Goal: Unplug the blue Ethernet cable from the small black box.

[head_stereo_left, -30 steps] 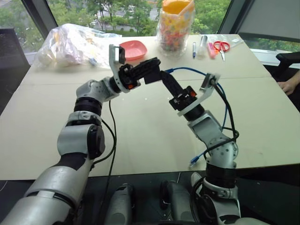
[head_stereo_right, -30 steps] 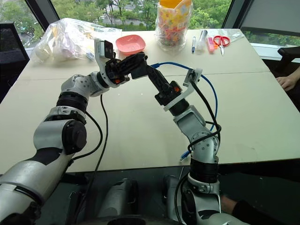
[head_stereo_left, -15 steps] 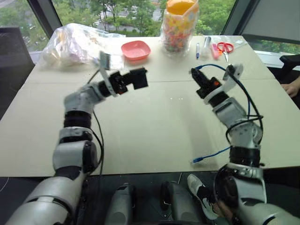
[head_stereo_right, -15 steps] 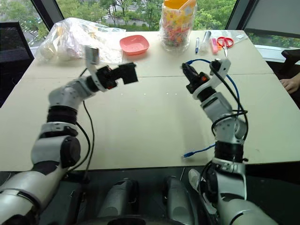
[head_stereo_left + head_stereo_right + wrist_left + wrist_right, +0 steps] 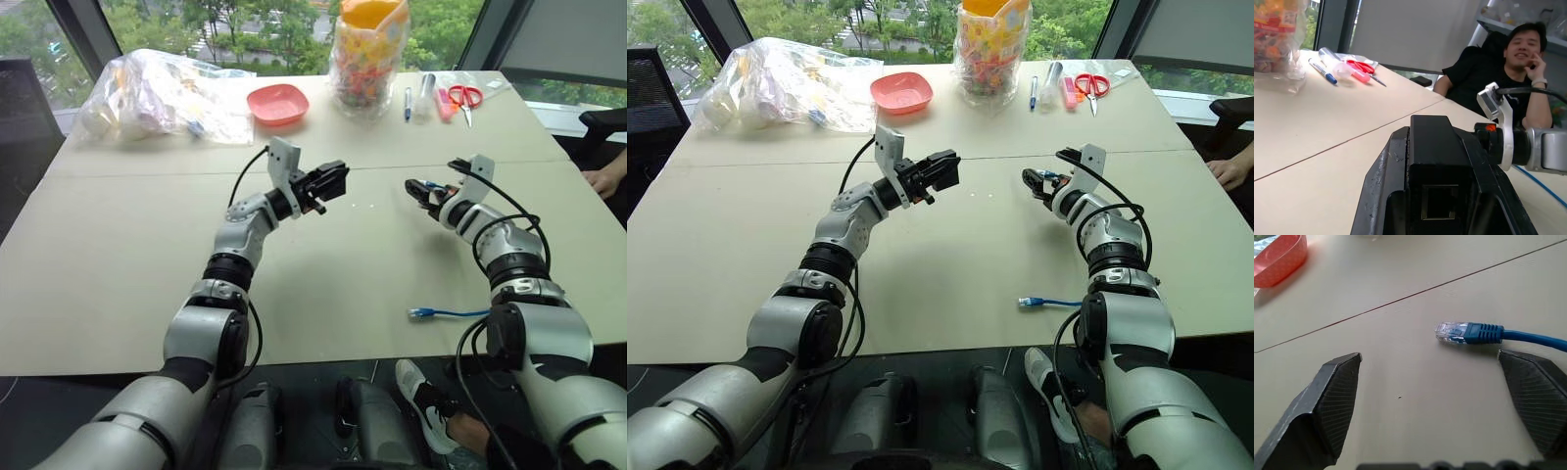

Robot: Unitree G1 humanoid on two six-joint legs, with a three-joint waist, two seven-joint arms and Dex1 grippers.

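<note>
At table's far edge, candy-filled jar [image 5: 369,54], empty pink dish [image 5: 278,103].

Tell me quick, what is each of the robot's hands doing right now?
Left gripper: shut on the small black box, its port empty.
Right gripper: open, holding nothing; the blue Ethernet cable lies on the table between its fingers.

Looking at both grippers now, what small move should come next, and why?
Probably lower the left gripper and set the small black box on the table: its port is empty, and the blue Ethernet cable lies loose between the open right gripper's fingers.
</note>
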